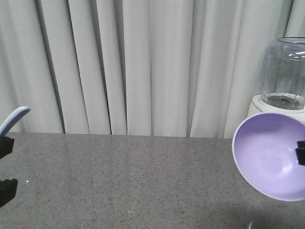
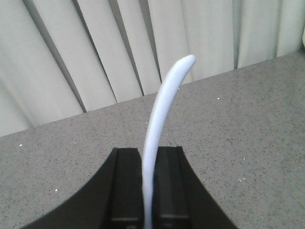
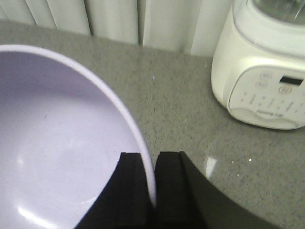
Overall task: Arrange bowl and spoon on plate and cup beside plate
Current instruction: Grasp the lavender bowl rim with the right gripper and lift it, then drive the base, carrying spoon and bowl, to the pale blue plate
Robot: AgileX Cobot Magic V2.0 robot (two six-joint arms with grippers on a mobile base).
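The bowl (image 1: 271, 157) hangs at the right edge of the front view. It is tipped on its side so that its hollow faces the middle of the desk (image 1: 133, 181), and it seems to be lifted clear of the surface. The right claw (image 3: 151, 160) is clenched on the bowl's rim, one jaw inside and one outside, so the bowl must be levelled before it can be set down.

The spoon (image 2: 164, 114) is on the far left, pinched in the left claw (image 2: 148, 155). Its long axis rises straight out of the jaws and the scoop end curls over at the top. The handle runs down below the jaws.

No view shows the plate or the cup, so I cannot tell which way the plate lies from either claw or which arm is nearer to it. The frame cuts off the bowl's right side. A white blender (image 3: 262, 81) stands just behind the bowl, against the curtain (image 1: 143, 67).
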